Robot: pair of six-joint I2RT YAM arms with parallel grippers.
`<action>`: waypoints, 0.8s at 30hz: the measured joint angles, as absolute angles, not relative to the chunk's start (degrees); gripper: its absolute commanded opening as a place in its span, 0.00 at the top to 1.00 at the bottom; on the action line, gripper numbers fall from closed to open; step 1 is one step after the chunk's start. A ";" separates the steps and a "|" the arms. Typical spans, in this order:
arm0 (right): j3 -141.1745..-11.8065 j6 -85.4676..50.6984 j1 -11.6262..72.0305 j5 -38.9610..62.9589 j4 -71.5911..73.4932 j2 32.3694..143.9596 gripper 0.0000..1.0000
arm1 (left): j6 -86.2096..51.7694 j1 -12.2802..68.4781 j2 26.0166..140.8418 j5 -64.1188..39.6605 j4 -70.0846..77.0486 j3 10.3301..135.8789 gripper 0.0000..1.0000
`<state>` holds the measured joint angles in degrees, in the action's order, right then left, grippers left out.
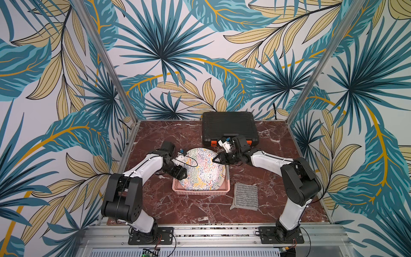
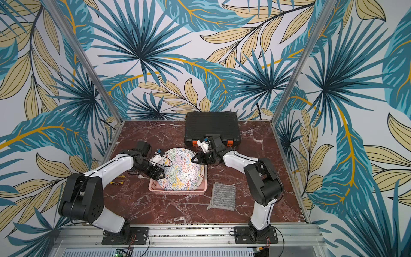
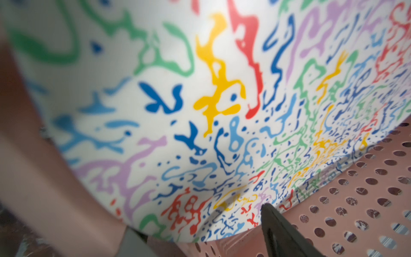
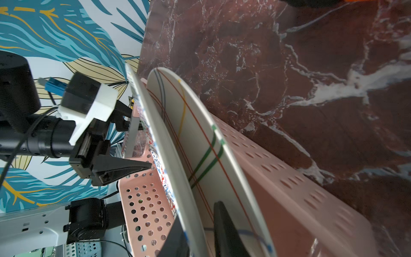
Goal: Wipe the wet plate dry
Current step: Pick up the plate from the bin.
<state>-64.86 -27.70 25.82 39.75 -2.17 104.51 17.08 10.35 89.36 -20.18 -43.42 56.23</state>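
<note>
While a striped plate [image 4: 200,133] stands behind it in the pink basket [image 1: 200,191], the patterned plate [image 1: 203,169] stands tilted, its rim pinched by the right gripper [image 1: 214,160]. The left gripper [image 1: 181,175] hangs open at its face, and the cloth [image 1: 245,195] lies near the basket.

The white plate [image 1: 203,169] bears multicoloured squiggles; the basket [image 1: 200,191] is pink.

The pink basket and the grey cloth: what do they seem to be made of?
The basket looks like moulded plastic, matt pink, with rows of round holes. The cloth seems a soft textile, perhaps microfibre: grey, with ribbed stripes.
</note>
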 measured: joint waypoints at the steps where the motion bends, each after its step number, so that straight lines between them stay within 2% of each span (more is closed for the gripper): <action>1: -64.95 -27.70 25.82 39.97 -2.00 104.51 0.89 | 17.08 10.35 89.36 -20.05 -43.33 56.23 0.19; 5: -65.47 -27.24 25.85 42.02 -0.99 104.22 1.00 | 16.91 10.28 89.27 -18.94 -42.44 56.23 0.17; 10: -65.60 -26.79 25.85 40.99 -1.85 102.98 1.00 | 16.95 10.35 88.20 -18.59 -42.28 56.16 0.15; 15: -67.18 -25.67 24.60 38.35 -5.91 100.44 1.00 | 18.02 10.74 85.27 -18.65 -43.42 57.56 0.01; 24: -68.14 -26.00 21.02 36.40 -8.03 95.02 1.00 | 18.92 8.05 80.97 -22.87 -47.75 66.72 0.00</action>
